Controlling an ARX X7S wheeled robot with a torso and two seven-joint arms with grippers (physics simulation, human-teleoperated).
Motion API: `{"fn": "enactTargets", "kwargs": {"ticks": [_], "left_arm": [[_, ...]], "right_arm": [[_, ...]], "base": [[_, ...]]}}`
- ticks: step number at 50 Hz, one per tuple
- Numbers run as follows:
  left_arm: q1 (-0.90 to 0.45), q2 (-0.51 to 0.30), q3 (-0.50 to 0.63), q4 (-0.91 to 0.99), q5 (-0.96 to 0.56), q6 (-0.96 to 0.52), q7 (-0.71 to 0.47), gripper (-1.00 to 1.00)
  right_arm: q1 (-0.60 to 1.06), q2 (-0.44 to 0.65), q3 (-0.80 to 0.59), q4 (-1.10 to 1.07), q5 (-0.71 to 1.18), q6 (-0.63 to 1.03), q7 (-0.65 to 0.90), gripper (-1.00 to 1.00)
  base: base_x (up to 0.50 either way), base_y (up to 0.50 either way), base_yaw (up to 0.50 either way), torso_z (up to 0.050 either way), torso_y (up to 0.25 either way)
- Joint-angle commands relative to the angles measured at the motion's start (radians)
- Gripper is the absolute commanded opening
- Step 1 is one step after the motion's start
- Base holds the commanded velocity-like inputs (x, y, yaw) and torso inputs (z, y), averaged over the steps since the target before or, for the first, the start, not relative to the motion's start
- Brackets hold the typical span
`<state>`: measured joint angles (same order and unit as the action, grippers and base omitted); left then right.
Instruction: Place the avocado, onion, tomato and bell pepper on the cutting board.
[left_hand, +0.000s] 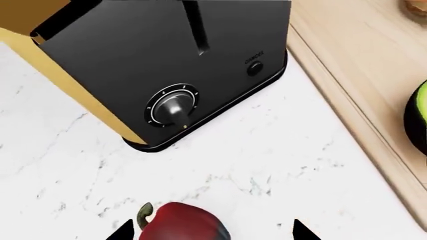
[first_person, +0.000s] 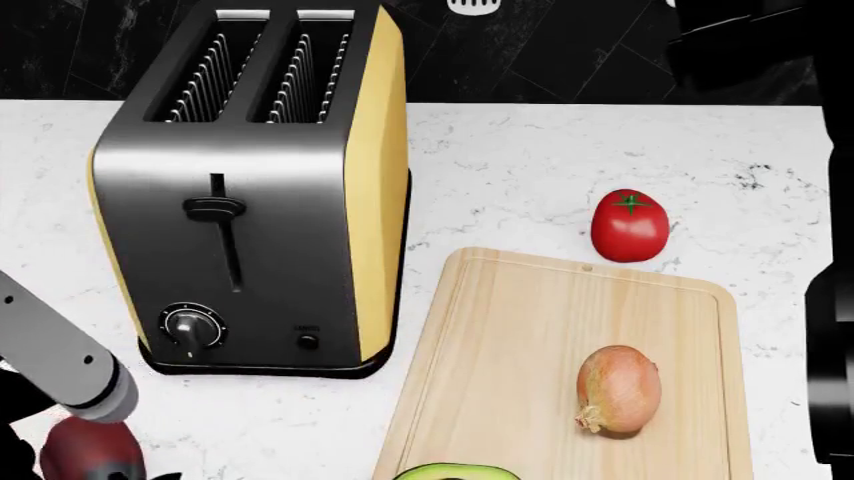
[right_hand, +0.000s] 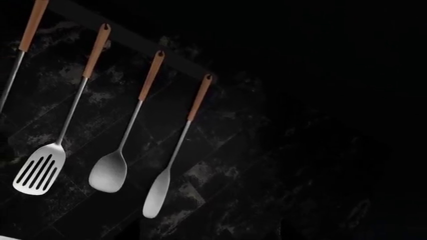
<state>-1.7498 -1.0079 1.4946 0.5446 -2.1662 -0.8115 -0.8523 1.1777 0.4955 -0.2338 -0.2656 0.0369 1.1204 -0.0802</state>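
The dark red bell pepper (left_hand: 183, 224) lies on the white counter in front of the toaster, green stem sideways. My left gripper (left_hand: 213, 232) is open, one black fingertip on each side of the pepper and the pepper nearer one of them. In the head view the bell pepper (first_person: 88, 450) shows at the bottom left, under my left arm (first_person: 60, 365). The onion (first_person: 618, 390) and the halved avocado (first_person: 457, 472) rest on the light-wood cutting board (first_person: 507, 340). The tomato (first_person: 630, 226) stands on the counter just beyond the board. My right gripper's jaws are lost in darkness.
A black and yellow toaster (first_person: 247, 190) stands left of the board, close to the pepper; its dial (left_hand: 172, 106) faces my left wrist. The right wrist view holds only steel utensils (right_hand: 110, 170) hanging on a black wall. My right arm (first_person: 830, 370) runs along the right edge.
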Motion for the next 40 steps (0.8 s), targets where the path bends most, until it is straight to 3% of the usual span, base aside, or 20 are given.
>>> {"fn": "enactTargets", "kwargs": {"ticks": [1, 22, 38, 39, 40], "left_arm": [[0.0, -0.015, -0.012, -0.026, 0.032, -0.05, 0.03, 1.0], [0.134, 0.012, 0.011, -0.089, 0.191, 0.027, 0.116, 1.0], [0.207, -0.005, 0.028, -0.088, 0.227, 0.073, 0.128, 1.0], [0.206, -0.006, 0.026, -0.087, 0.227, 0.073, 0.126, -1.0], [0.203, -0.009, 0.024, -0.084, 0.225, 0.073, 0.124, -1.0]], "right_arm": [[0.003, -0.024, 0.015, 0.007, -0.027, -0.014, -0.022, 1.0], [-0.018, -0.012, 0.025, -0.026, -0.024, 0.005, -0.019, 1.0], [0.012, -0.008, 0.014, -0.016, -0.025, 0.009, -0.022, 1.0], [0.013, -0.008, 0.013, -0.017, -0.025, 0.01, -0.023, 1.0], [0.014, -0.009, 0.013, -0.015, -0.024, 0.009, -0.023, 1.0]], "base": [[0.0, 0.0, 0.0, 0.0, 0.0], [0.0, 0.0, 0.0, 0.0, 0.0], [0.0, 0.0, 0.0, 0.0, 0.0], [0.0, 0.0, 0.0, 0.0, 0.0], [0.0, 0.0, 0.0, 0.0, 0.0]]}}
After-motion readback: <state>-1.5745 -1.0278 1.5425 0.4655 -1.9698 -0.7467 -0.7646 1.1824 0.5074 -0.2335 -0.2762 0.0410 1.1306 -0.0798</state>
